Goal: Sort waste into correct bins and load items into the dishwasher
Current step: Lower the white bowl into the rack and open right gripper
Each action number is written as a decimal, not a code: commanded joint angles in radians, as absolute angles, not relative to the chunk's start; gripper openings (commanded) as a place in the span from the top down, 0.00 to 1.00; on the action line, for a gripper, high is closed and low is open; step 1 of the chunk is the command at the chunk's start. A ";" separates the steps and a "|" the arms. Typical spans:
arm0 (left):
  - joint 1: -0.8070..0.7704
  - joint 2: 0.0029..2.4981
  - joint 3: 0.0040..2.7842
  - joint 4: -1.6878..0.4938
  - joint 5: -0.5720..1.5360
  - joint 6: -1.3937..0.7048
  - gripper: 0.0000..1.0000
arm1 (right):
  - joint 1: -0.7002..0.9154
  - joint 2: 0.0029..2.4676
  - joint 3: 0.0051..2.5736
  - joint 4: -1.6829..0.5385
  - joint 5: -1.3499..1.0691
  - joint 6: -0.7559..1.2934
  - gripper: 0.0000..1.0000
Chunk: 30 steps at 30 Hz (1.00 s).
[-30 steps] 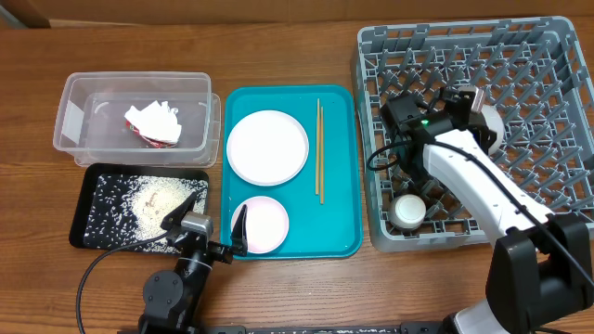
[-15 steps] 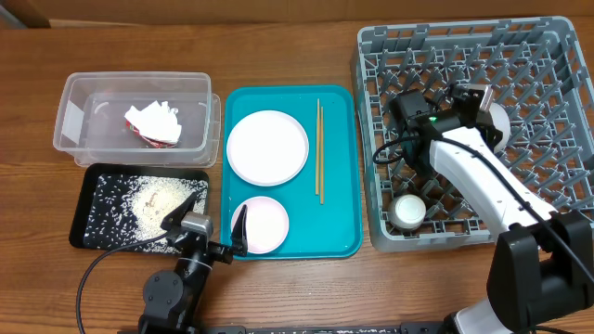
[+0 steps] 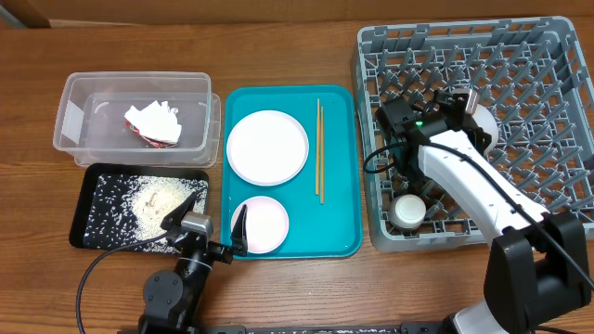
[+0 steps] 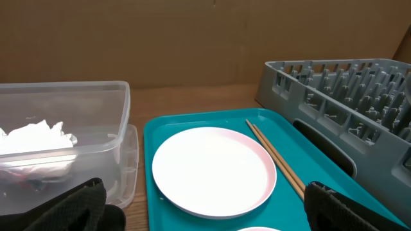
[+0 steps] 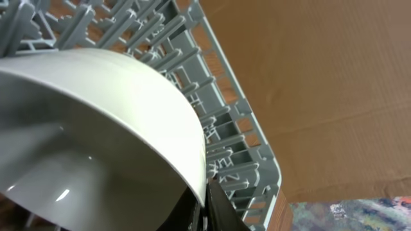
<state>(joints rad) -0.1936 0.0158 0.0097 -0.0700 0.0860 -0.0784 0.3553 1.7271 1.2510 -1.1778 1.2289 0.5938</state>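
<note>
A white label [image 3: 72, 119] on the clear tub [image 3: 135, 77] is too small to read. The counter [image 3: 278, 51] is brown wood grain, backed by cardboard [image 4: 192, 38] (plain, creased). Over the dish rack [image 3: 464, 31], the right gripper [image 3: 464, 100] is clamped on the white bowl [image 5: 103, 122]. The left gripper [image 3: 212, 219] hangs with its fingers apart at the teal tray [image 3: 339, 213], where the plate [image 3: 267, 147] and chopsticks [image 3: 318, 148] lie.

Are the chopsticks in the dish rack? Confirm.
No, the chopsticks lie on the teal tray beside the round plate, outside the grey dish rack.
</note>
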 commanded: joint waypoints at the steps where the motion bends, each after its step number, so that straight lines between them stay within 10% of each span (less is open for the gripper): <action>1: -0.190 0.005 0.005 -0.070 0.086 -0.093 0.00 | 0.354 1.729 1.270 -1.149 1.330 0.598 0.95; 30: -0.190 0.005 0.005 -0.070 0.086 -0.093 0.00 | 0.344 1.730 1.252 -1.137 1.320 0.587 0.95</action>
<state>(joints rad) -0.1936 0.0158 0.0097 -0.0700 0.0860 -0.0784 0.3405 1.7271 1.2510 -1.1595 1.2224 0.5728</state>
